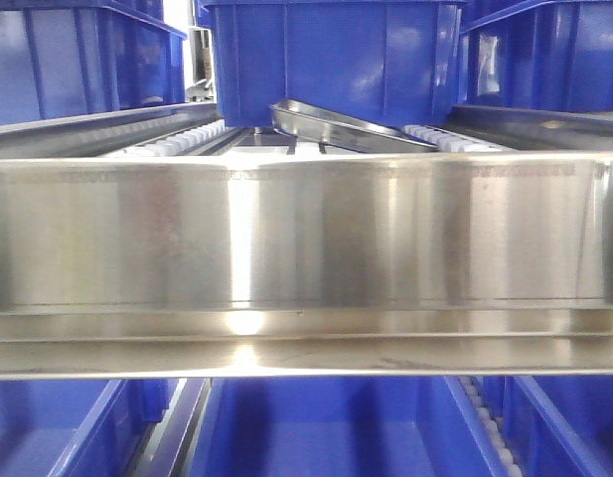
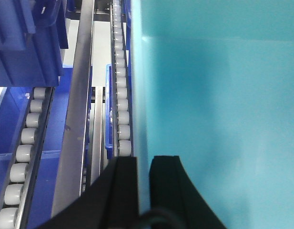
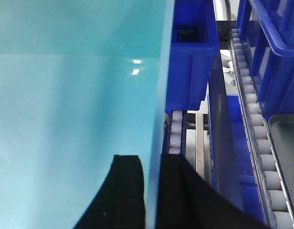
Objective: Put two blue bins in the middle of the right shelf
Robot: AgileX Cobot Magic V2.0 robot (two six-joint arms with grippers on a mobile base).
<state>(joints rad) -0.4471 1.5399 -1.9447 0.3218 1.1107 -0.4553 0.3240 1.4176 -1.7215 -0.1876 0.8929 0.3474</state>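
A blue bin sits in the middle lane of the shelf, above the steel front rail. Its inside looks pale cyan in both wrist views. My left gripper is shut on the bin's left wall, one black finger outside and one inside. My right gripper is shut on the bin's right wall in the same way. Neither gripper shows in the front view. A second blue bin stands farther along the same lane, past the held one.
A wide steel shelf front fills the middle of the front view. Other blue bins stand at left and right, with more below. White roller tracks flank the bin. A steel tray lies tilted under it.
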